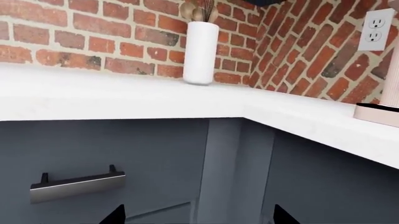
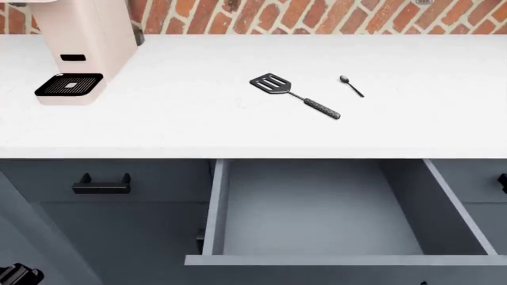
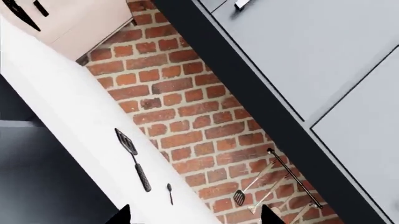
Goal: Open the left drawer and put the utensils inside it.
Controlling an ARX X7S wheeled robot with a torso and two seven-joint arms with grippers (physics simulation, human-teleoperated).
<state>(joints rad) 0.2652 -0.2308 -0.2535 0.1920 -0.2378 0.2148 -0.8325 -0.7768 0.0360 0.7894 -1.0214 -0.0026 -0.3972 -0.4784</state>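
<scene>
A white counter [image 2: 253, 130] runs along a brick wall [image 2: 317, 15], with a drawer [image 2: 317, 208] pulled out, bare inside. The spatula [image 2: 295, 95] and, right of it, the teaspoon [image 2: 352, 86] lie apart on the counter. Both grippers' fingertips stand spread, holding nothing.

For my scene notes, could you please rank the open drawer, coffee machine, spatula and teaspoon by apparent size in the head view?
1. Open slate-blue drawer, though nearest the camera.
2. Pale pink coffee machine, partly cropped.
3. Dark slotted metal spatula.
4. Thin small teaspoon.
</scene>
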